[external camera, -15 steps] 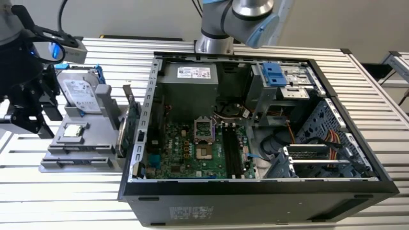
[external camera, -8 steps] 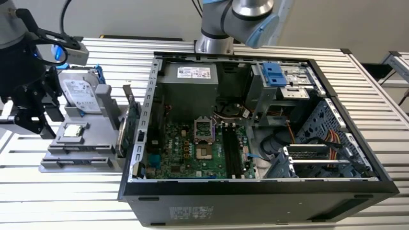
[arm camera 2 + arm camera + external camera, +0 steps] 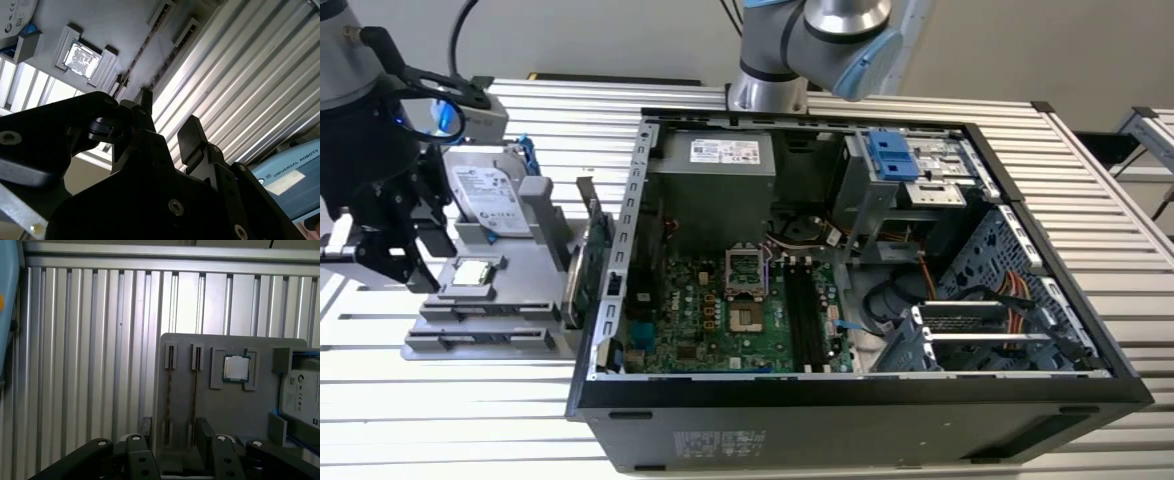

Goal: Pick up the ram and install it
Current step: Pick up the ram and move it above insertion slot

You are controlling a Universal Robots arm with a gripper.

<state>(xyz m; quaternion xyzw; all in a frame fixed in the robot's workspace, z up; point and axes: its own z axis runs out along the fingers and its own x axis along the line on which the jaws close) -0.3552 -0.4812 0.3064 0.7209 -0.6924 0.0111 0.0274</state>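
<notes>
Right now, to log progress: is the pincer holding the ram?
No, in the first wrist view the pincer is open, with the ram in its holder seen between its fingers.

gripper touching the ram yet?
Apart. In the first wrist view the ram sits in its slot, seen between the open jaws of the gripper, with bare tray on both sides.

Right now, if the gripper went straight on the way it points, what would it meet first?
Probably the ram, on edge in the grey tray, in line with the open gripper; depth is unclear.
</notes>
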